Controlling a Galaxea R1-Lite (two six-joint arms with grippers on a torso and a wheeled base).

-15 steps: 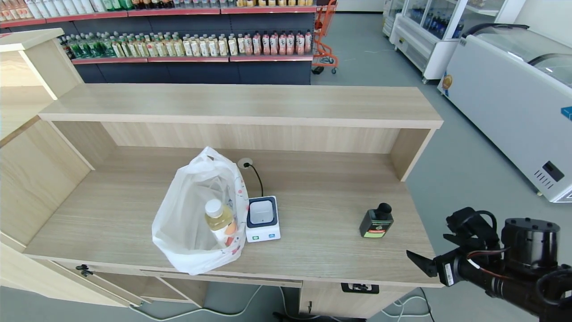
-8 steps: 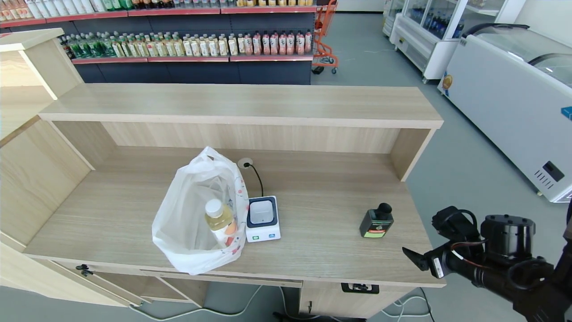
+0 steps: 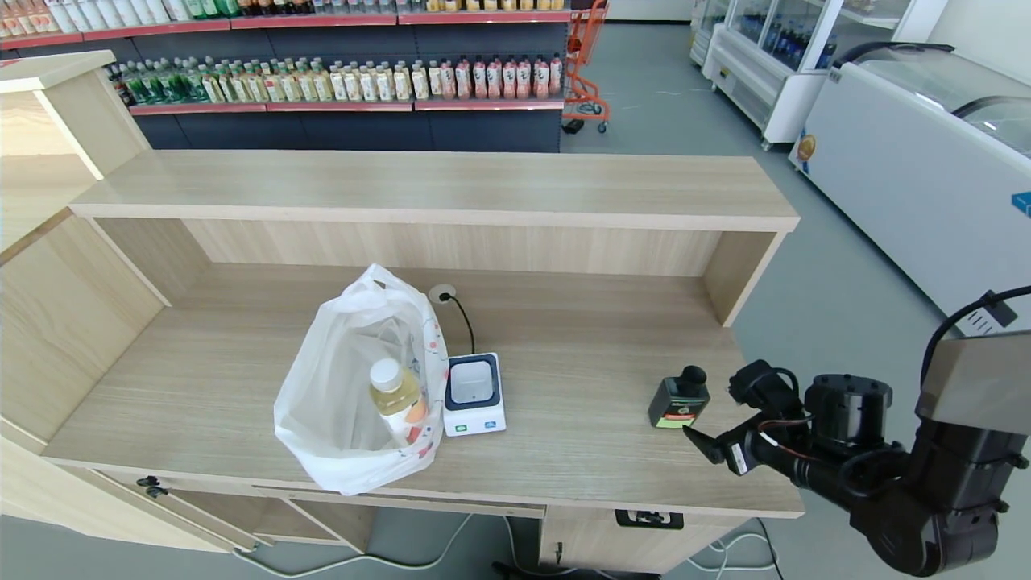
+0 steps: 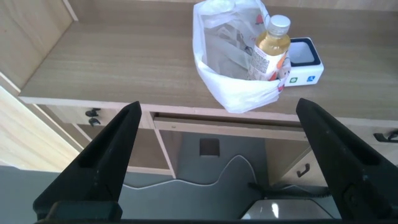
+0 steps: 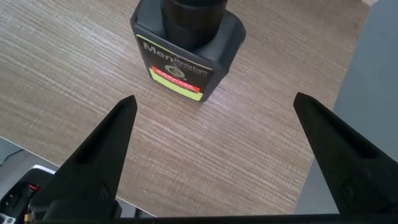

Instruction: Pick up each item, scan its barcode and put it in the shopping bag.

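— Where's the bottle?
— Upright on the table, three o'clock from the bag.
— The right pincer?
— Spread wide, near the bottle's four o'clock. The left pincer gapes too.

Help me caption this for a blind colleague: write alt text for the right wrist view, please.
A dark bottle with a black cap and a green-and-red label sits on the wooden counter, just ahead of the right gripper, whose jaws stand wide open and touch nothing. Grey floor shows past the counter's edge.
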